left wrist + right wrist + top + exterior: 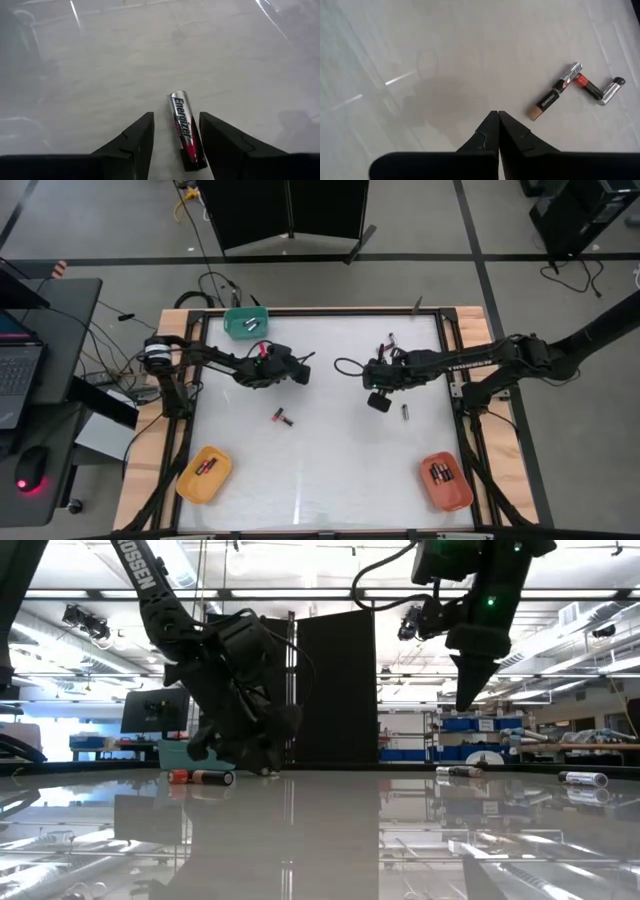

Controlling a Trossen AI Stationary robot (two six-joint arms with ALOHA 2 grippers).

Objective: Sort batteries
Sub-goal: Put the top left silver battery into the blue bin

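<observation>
My left gripper (pixel 176 115) is open and low over the table (pixel 300 370), left of centre. A silver, red and black battery (pixel 184 127) lies flat between its fingers, closer to one of them. My right gripper (pixel 497 114) is shut and empty. It hangs raised above the table (pixel 468 700), right of centre (pixel 378 400). A cluster of batteries (pixel 580 86) lies on the table beyond it (pixel 391 342). Two loose batteries lie near the table's middle, another (pixel 405 411) just right of my right gripper. My left gripper stands with its fingers pointing down at a slant, along the battery, one on each side. The battery's black end (pixel 194 159) lies close beside one finger (pixel 220 142). I cannot tell whether they touch. The battery rests flat on the table.
A green tray (pixel 232 316) sits at the far left corner, a yellow tray (pixel 188 485) at the near left, an orange tray (pixel 458 495) at the near right. Each holds batteries. The white table top (pixel 330 470) is bare along the near middle.
</observation>
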